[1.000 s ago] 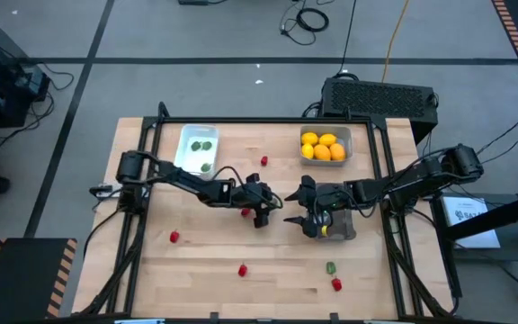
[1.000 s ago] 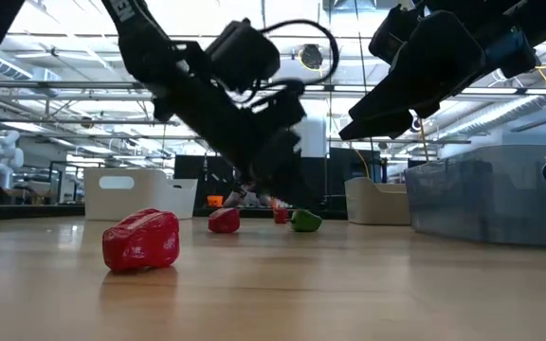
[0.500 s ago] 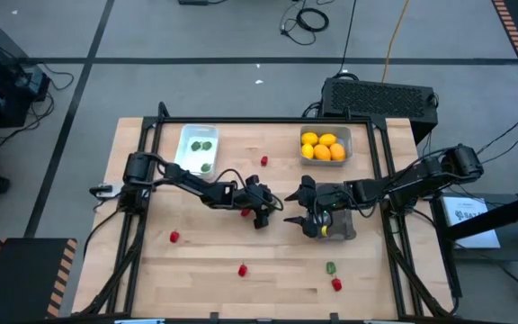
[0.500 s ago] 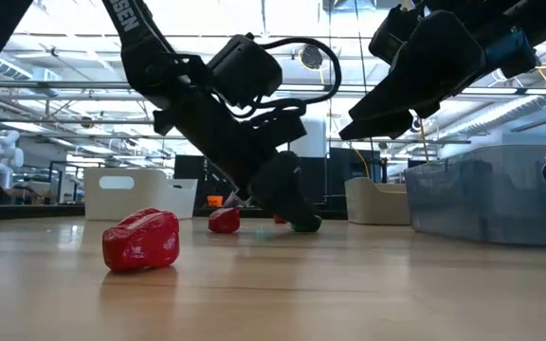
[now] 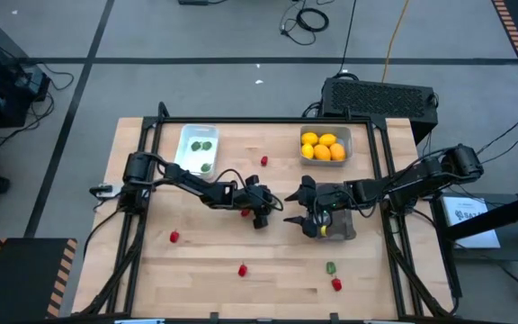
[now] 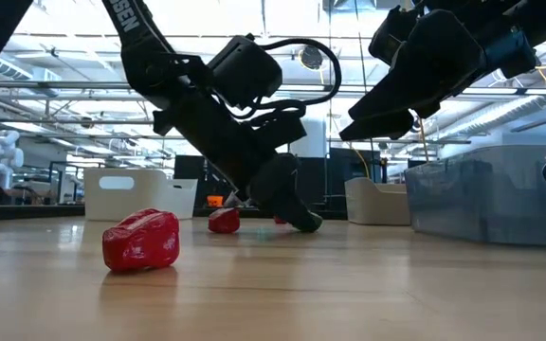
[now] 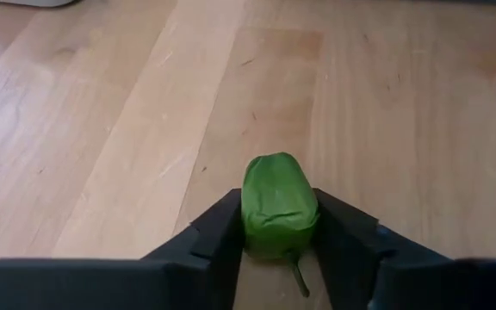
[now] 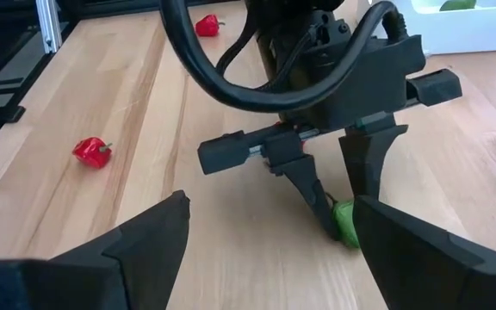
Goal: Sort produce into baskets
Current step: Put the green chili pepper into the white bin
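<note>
At the table's middle my left gripper point(image 5: 261, 219) is shut on a small green leafy piece point(image 7: 278, 202), which also shows in the right wrist view point(image 8: 344, 222). Just to its right my right gripper point(image 5: 293, 212) hangs open above the table, nothing between its fingers. The white basket point(image 5: 187, 144) at the far left holds green pieces. The pale grey basket point(image 5: 346, 142) at the far right holds yellow fruits. The darker grey basket point(image 5: 342, 230) lies under my right arm. My left gripper pinches the green piece by its two sides point(image 7: 250, 215) between its two fingers. The fingers point(image 8: 317, 196) slant down at it from the table's left. The piece sits low at the tabletop, its thin stem point(image 7: 300, 277) pointing back toward the gripper.
Red pieces lie loose on the wood: one beside my left gripper point(image 5: 245, 212), one at the far middle point(image 5: 264, 161), others near the front point(image 5: 174, 237) point(image 5: 243, 269) point(image 5: 336, 284). Another green piece point(image 5: 330, 267) lies at the front right.
My left gripper has sunk toward the table onto the green piece, which lay free beside it a second ago and now sits between its fingers. The piece has stayed where it was.
</note>
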Robot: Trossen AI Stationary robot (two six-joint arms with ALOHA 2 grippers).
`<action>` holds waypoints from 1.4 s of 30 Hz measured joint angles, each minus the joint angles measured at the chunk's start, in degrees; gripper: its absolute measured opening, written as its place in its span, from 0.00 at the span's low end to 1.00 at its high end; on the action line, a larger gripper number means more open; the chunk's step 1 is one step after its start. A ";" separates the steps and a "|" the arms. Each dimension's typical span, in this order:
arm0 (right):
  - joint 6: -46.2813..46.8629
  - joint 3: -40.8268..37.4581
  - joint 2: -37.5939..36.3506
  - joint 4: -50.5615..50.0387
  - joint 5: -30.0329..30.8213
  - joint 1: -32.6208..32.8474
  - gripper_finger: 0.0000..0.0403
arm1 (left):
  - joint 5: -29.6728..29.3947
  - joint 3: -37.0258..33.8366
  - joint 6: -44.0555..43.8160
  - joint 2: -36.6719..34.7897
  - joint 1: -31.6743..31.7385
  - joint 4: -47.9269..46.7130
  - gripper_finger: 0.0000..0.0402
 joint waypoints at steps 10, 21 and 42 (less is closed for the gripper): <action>1.79 0.00 0.00 0.00 0.02 0.97 0.78 | -1.21 0.00 3.10 -10.30 0.50 -9.04 0.26; 4.46 -0.02 0.00 0.87 0.20 3.72 0.78 | -20.77 0.07 4.01 -32.42 2.40 -39.97 0.27; 7.52 -0.02 0.02 9.13 6.66 4.88 0.78 | -17.77 -0.02 -5.23 -41.96 17.43 -67.06 0.28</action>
